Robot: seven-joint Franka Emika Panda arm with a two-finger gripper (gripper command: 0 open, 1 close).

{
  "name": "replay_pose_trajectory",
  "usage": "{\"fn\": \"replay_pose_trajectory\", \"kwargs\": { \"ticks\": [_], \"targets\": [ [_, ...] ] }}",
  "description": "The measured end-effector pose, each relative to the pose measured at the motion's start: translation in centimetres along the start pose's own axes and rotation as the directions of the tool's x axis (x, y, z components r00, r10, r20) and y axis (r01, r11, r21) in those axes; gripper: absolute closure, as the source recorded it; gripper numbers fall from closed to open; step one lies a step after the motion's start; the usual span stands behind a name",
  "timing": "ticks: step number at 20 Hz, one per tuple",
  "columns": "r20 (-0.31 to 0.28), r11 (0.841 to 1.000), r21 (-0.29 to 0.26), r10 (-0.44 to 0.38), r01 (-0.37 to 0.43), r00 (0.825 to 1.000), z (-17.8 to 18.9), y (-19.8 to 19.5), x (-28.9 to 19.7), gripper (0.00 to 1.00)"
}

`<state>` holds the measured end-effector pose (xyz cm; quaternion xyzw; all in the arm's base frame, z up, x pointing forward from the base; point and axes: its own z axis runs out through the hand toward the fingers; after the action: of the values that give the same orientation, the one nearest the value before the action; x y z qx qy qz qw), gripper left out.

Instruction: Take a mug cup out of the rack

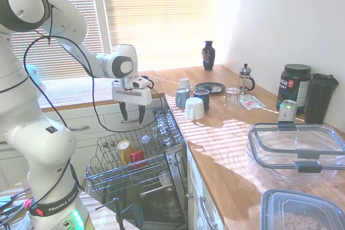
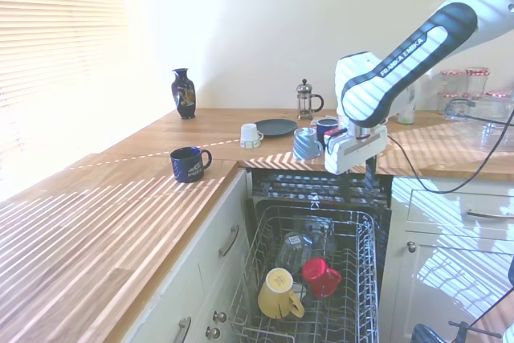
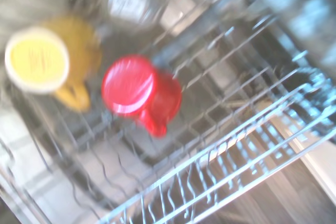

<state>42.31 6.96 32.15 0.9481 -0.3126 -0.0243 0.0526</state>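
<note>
first exterior view: the gripper [image 1: 131, 116] hangs in the air above the far rim of the rack [image 1: 102, 175], fingers pointing down and standing apart with nothing between them. the red mug cup [image 1: 137, 158] sits low inside the rack, at about 6 o'clock from the gripper and well apart from it. a yellow cup [image 1: 124, 150] stands just beside the mug at its 10 o'clock. there is open air between the gripper and the tines. the wooden counter [image 1: 226, 149] edge runs along the rack's 3 o'clock side, with a white mug [image 1: 194, 108] close to that edge.

second exterior view: the arm comes in from 2 o'clock, and the gripper [image 2: 357, 168] hovers over the back edge of the rack [image 2: 361, 279], near the counter [image 2: 96, 222] lip. the mug cup [image 2: 321, 277] lies toward the front middle of the rack, at about 7 o'clock from the gripper, with the yellow cup [image 2: 278, 292] touching or nearly touching it at its 8 o'clock. a clear glass [image 2: 299, 244] sits behind them. bare wire floor lies open at the mug's 3 o'clock.

wrist view: blurred. the mug cup [image 3: 140, 93] lies left of centre, its round face toward the camera and its handle toward 5 o'clock. the yellow cup [image 3: 50, 59] is at its 9 o'clock, just beside it. rack [image 3: 252, 145] wires sweep across from 7 o'clock to 3 o'clock.
</note>
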Motion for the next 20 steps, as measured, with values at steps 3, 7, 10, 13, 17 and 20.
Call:
{"fn": "replay_pose_trajectory", "kwargs": {
  "ticks": [3, 7, 10, 13, 17, 20],
  "targets": [
    [0.023, 0.997, -0.05, -0.062, 0.064, 0.998, 3.6, -1.5, -0.6, 0.0],
    [0.048, 0.982, -0.037, -0.181, 0.183, 0.982, 8.6, -4.5, -2.3, 0.0],
    [0.051, 0.965, -0.021, -0.258, 0.26, 0.965, 11.0, -6.2, -3.1, 0.0],
    [0.05, 0.943, -0.047, -0.326, 0.328, 0.944, 13.3, -7.6, -3.2, 0.0],
    [0.038, 0.917, -0.11, -0.381, 0.382, 0.924, 15.8, -9.6, -2.5, 0.0],
    [0.033, 0.906, -0.163, -0.391, 0.391, 0.92, 17.0, -10.8, -2.2, 0.0]
  ]
}}
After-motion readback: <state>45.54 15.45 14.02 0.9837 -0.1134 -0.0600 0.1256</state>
